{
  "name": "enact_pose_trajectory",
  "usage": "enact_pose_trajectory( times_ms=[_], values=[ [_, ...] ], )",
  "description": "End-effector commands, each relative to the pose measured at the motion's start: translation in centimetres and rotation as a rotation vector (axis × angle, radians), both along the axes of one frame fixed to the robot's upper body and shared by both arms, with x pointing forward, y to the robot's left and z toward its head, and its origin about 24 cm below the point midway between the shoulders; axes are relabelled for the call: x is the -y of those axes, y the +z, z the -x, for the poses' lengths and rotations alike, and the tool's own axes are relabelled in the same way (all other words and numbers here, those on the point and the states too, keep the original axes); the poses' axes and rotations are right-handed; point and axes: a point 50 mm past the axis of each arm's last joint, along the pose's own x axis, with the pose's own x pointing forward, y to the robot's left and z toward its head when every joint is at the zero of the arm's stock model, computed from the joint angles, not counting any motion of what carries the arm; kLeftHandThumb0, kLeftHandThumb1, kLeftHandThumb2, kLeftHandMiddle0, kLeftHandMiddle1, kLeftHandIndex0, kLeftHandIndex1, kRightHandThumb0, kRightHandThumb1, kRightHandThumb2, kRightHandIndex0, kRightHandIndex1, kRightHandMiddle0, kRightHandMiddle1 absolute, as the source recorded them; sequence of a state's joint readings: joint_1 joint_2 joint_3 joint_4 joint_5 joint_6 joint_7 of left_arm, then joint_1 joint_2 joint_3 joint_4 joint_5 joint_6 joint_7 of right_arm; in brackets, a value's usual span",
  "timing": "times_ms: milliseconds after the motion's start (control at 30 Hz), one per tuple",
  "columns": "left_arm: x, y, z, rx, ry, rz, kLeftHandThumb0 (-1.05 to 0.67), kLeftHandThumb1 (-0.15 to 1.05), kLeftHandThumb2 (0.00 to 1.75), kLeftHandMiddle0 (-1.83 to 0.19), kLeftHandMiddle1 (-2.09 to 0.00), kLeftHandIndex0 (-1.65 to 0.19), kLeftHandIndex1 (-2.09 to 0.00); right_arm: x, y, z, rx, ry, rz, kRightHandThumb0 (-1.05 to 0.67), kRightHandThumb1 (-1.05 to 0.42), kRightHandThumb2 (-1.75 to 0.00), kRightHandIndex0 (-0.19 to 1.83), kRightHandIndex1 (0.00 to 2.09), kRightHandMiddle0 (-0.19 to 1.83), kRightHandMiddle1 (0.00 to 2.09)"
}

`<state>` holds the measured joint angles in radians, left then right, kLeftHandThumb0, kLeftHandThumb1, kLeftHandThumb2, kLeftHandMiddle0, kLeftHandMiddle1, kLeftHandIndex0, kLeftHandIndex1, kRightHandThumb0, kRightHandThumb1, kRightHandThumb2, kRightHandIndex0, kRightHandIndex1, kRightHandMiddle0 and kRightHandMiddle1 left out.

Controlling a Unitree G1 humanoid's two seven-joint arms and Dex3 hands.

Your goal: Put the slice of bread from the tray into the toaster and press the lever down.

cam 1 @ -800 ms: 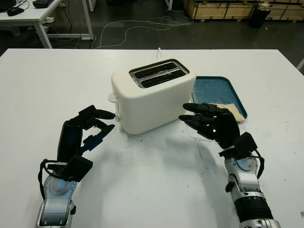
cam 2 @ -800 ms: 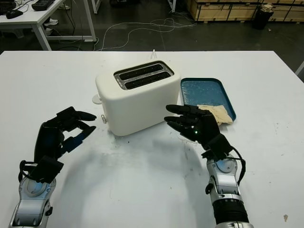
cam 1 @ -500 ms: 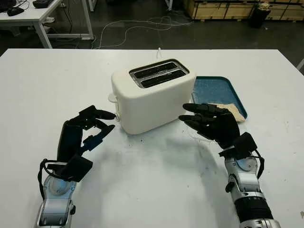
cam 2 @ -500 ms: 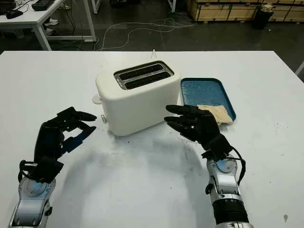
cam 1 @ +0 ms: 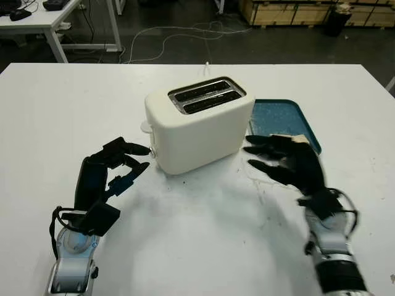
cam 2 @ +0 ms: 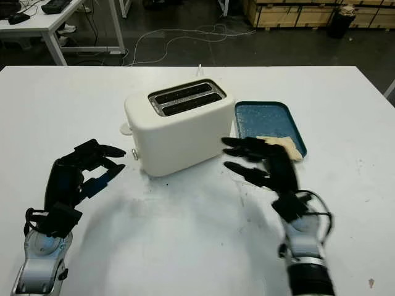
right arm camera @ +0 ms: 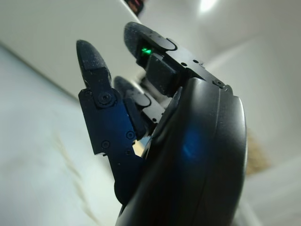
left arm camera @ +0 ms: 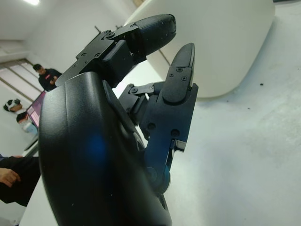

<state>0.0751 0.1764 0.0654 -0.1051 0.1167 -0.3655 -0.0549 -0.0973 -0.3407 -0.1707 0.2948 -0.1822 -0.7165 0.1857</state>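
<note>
A cream two-slot toaster [cam 1: 197, 123] stands mid-table, both slots empty, its lever knob [cam 1: 145, 127] on the left end. Right of it lies a blue tray [cam 1: 282, 117] with a slice of bread [cam 2: 284, 147] at its near edge, partly hidden by my right hand. My right hand [cam 1: 281, 161] is open, hovering just in front of the tray's near edge beside the toaster's right end, holding nothing. My left hand [cam 1: 117, 163] is mostly closed, low over the table left of the toaster, its fingertips pointing at the lever end.
The white table [cam 1: 197, 246] spreads wide in front of me. Behind its far edge are a dark floor with cables [cam 1: 185, 34], another white desk [cam 1: 43, 21] at the back left, and wooden crates [cam 1: 290, 11].
My right hand has shifted to the right, toward the tray and the bread. The left hand and the toaster have not moved.
</note>
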Motion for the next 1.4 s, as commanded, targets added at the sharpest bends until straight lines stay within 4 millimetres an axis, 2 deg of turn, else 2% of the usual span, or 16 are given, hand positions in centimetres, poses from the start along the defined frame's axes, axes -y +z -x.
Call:
enact_pose_trajectory(
  times_ms=[0,233,467,867,1367],
  values=[
    [0.1,0.2,0.0,0.009,-0.001,0.007,-0.25,0.92,0.06,-0.72,-1.26,-0.74,-0.86,1.2,0.7,0.9,0.044,-0.043,0.128,-0.55,-0.81,0.00,0.69,0.00,0.66,0.00],
    [0.2,0.2,-0.1,0.011,-0.003,0.010,-0.24,0.92,0.07,-0.72,-1.26,-0.73,-0.86,3.7,1.0,2.2,0.059,-0.122,0.461,-0.77,-0.80,-0.01,0.41,0.00,0.41,0.00],
    [0.2,0.2,-0.1,0.012,0.001,-0.004,-0.24,0.92,0.07,-0.72,-1.27,-0.73,-0.86,5.1,0.4,1.9,0.069,-0.212,0.660,-0.81,-0.76,0.00,0.39,0.00,0.40,0.01],
    [0.2,0.3,0.0,0.015,0.002,-0.009,-0.25,0.92,0.07,-0.72,-1.26,-0.73,-0.87,6.5,-2.7,-0.1,0.044,-0.306,0.789,-0.65,-0.75,-0.01,0.41,0.01,0.42,0.01],
    [0.3,0.3,0.0,0.021,-0.005,-0.001,-0.23,0.92,0.05,-0.71,-1.26,-0.73,-0.88,6.4,-3.5,-2.4,0.001,-0.276,0.833,-0.46,-0.81,-0.01,0.48,0.03,0.47,0.01]
  ],
)
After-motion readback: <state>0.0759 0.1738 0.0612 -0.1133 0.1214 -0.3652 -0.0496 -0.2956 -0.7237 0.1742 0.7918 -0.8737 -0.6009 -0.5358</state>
